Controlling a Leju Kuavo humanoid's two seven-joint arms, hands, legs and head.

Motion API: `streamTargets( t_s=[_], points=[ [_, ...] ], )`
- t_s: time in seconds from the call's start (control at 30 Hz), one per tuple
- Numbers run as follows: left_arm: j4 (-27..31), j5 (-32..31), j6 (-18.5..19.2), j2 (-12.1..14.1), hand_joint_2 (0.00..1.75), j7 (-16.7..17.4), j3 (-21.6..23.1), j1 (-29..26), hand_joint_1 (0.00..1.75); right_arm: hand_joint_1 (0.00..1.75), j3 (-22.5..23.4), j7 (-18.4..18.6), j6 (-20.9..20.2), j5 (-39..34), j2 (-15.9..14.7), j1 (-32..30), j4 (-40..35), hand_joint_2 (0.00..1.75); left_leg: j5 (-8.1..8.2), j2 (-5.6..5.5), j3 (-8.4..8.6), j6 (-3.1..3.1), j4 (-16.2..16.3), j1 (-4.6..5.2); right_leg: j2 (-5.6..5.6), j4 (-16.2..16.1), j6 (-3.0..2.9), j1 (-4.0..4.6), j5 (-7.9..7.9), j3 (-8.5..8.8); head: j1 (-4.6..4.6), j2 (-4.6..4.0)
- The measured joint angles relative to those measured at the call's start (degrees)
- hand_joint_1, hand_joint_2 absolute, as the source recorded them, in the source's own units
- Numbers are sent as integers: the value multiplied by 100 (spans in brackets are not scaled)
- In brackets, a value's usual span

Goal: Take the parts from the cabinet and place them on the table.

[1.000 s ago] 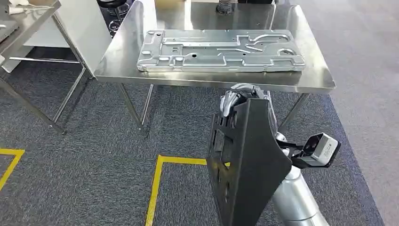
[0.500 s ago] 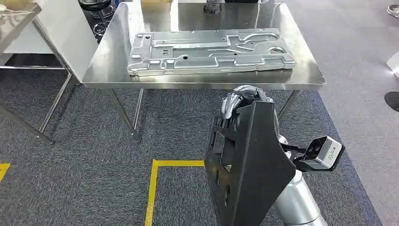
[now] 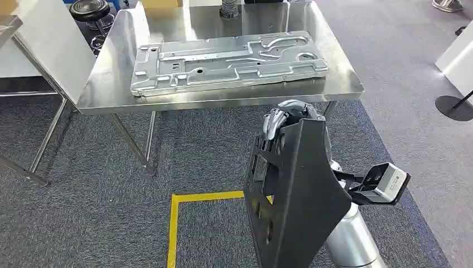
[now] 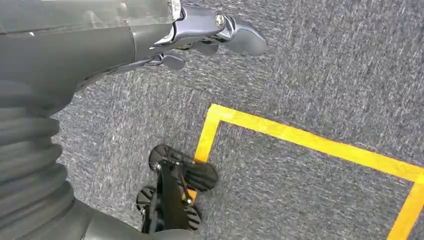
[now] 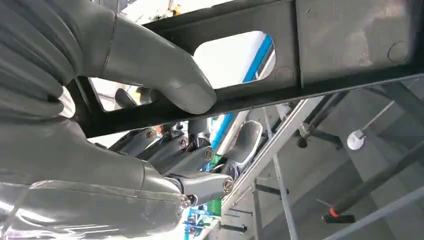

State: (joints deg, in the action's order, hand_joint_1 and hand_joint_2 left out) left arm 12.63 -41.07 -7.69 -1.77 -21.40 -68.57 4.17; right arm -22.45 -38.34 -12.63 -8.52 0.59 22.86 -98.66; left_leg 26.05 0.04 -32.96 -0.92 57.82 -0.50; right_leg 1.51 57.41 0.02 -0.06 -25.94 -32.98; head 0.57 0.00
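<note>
one big steel table (image 3: 106, 89) stands ahead, with a silver plate (image 3: 228, 61) lying flat on it. the black part (image 3: 293, 195) is not there yet. the right hand (image 3: 287, 120) grips its top edge so it hangs upright. the left hand (image 4: 210, 32) holds nothing, fingers loose.

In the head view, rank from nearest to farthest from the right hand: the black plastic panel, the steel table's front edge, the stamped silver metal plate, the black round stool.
1. Black plastic panel, gripped by the right hand at its top edge.
2. Steel table's front edge, just beyond the hand.
3. Stamped silver metal plate, lying flat on the tabletop.
4. Black round stool, behind the table's far left corner.
</note>
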Motion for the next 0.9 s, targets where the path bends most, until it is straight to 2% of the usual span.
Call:
streamTargets(
  t_s=[0.03,0.1,0.13,0.17,0.2,0.27,0.3,0.33,0.37,0.43,0.47,0.5,0.6,0.67,0.7,0.77,0.8,0.83,0.87,0.9],
  points=[
    [0,-11,7,2,175,0,0,-4,0,175,0,7,4,0,4,0,0,175,1,2,-20,15,13,9,-1,-7,29,-6,6,-9,0,-2],
    [0,-22,15,7,175,0,0,-6,0,175,7,11,13,2,4,1,0,175,-10,7,-23,92,3,8,1,-29,97,-10,16,-2,2,0],
    [0,-24,33,4,175,0,0,-1,0,175,13,13,17,2,4,0,-13,175,-48,25,5,149,-55,-37,-10,17,126,-25,-40,-6,4,0],
    [0,-26,37,4,175,0,0,8,0,175,17,13,20,4,4,13,-26,175,-52,32,9,187,-67,-30,-57,201,141,-13,-181,-81,-18,0],
    [0,-35,46,4,175,0,0,10,0,175,17,13,22,2,4,20,-33,175,-50,38,4,206,-67,-27,-77,573,158,-25,-400,-260,-42,0],
    [0,-39,50,7,175,2,0,3,0,175,17,13,24,4,2,-4,-31,175,-46,52,-8,214,-65,-15,-87,1552,188,-37,-813,-730,-39,-2],
    [0,-39,50,7,175,7,0,0,0,175,20,15,26,4,2,-13,-31,175,-44,55,-12,216,-62,-11,-90,1876,195,-38,-877,-900,-41,-2],
    [0,-39,50,7,175,11,0,-1,0,175,20,20,26,4,2,-14,-31,175,-44,57,-7,215,-62,-9,-96,1850,193,-38,-787,-904,-37,0],
    [0,-39,50,7,175,13,0,2,0,175,20,22,26,4,2,-12,-31,175,-41,57,4,212,-60,-7,-100,1548,179,-36,-571,-756,-42,0],
    [0,-39,50,7,175,22,0,6,0,175,20,48,28,2,2,0,-33,175,-24,54,40,188,-53,-5,-137,473,124,-30,-51,-221,-41,0],
    [0,-39,50,7,175,26,0,7,0,175,20,65,28,0,2,18,-33,175,-9,54,46,166,-48,4,-187,15,83,-15,12,-11,-42,0],
    [0,-41,50,7,175,28,0,10,0,175,20,87,28,-2,7,31,-33,175,10,53,30,131,-26,36,-186,-21,75,18,-4,-1,-33,0],
    [0,-41,50,7,175,28,0,11,0,175,22,105,33,-7,7,40,-33,175,11,73,46,44,-61,27,-154,-18,5,25,-7,-19,-35,0],
    [0,-44,50,13,175,28,0,17,0,175,20,111,33,-7,22,48,-39,175,122,52,32,-25,67,15,-152,-118,-65,-29,25,71,-31,-2],
    [0,-44,55,13,175,28,0,16,0,175,20,111,35,-7,42,56,-46,175,333,47,-127,-47,430,13,-153,-119,-89,-33,17,86,-6,0],
    [0,-44,66,28,175,26,0,8,0,175,20,122,44,4,50,42,-46,175,752,47,-614,-90,1381,-8,-148,-113,-112,-24,0,91,-13,0],
    [0,-44,76,28,175,26,0,-2,0,175,20,138,46,20,50,32,-46,175,849,47,-833,-103,1768,-10,-139,-109,-114,-22,-10,93,-7,0],
    [0,-44,83,28,175,24,0,-10,0,175,20,148,59,41,52,22,-48,175,791,47,-920,-107,1857,-14,-123,-105,-107,-23,-25,105,-9,0],
    [0,-44,83,28,175,17,0,-17,0,175,20,173,85,81,52,16,-61,175,584,47,-857,-104,1647,-19,-110,-99,-101,-23,-46,129,-11,-2],
    [0,-44,83,28,175,7,0,-22,0,175,20,225,133,133,50,15,-94,175,283,47,-656,-94,1191,-21,-97,-89,-90,-24,-74,162,-7,0]
  ],
)
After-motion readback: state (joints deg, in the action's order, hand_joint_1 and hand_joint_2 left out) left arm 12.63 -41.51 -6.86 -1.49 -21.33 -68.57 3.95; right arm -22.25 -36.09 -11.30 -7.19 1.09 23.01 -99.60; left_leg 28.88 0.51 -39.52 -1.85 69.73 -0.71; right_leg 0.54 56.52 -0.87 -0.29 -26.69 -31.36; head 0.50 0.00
